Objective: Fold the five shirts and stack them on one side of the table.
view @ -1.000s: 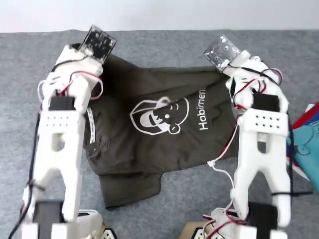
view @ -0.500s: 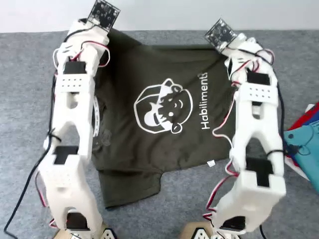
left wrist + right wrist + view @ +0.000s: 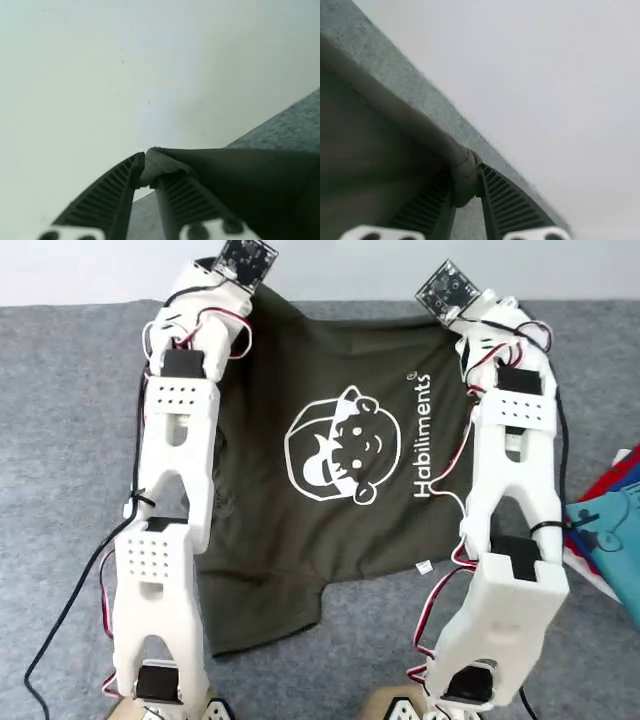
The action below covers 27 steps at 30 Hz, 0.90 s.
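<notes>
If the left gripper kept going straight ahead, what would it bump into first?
The left gripper is shut on the edge of the dark shirt. Straight ahead, past the grey table, it would likely meet the pale wall first, though how far off is unclear.

Table: we see the table [image 3: 60, 440] topped in grey, felt-like and faintly mottled, running out to the left edge.
Wall: a pale, bare wall [image 3: 330, 270] meets the table's far edge (we find it blank white in both wrist views too).
Light: soft and even, as far as we can judge.
</notes>
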### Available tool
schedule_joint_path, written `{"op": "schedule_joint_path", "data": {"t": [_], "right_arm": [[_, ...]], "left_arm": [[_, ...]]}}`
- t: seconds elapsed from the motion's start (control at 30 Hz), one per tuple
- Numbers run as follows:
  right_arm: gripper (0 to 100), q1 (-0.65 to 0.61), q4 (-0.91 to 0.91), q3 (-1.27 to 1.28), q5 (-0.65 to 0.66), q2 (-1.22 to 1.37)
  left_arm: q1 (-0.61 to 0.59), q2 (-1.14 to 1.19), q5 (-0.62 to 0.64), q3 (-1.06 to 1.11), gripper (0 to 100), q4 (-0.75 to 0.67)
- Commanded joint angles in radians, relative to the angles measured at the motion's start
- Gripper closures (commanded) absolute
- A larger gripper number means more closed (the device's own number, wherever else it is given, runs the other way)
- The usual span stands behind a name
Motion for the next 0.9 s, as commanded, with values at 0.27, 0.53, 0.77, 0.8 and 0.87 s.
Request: {"op": "schedule_joint_path", "data": {"t": [0.27, 0.53, 0.77, 0.8, 0.87], "right_arm": [[98.8, 0.016, 0.432, -0.071, 0.044, -0.15], [98.8, 0.019, 0.708, -0.071, 0.092, -0.183], [98.8, 0.016, 0.923, -0.071, 0.092, -0.231], [98.8, 0.018, 0.951, -0.071, 0.092, -0.236], [98.8, 0.021, 1.0, -0.071, 0.092, -0.248]], "left_arm": [[-0.02, -0.009, -0.11, -0.354, 99, 0.709], [-0.006, -0.012, -0.147, -0.392, 99, 1.073], [0.0, -0.017, -0.187, -0.332, 99, 1.128], [0.003, -0.021, -0.193, -0.314, 99, 1.129], [0.008, -0.055, -0.193, -0.26, 99, 1.129]]}}
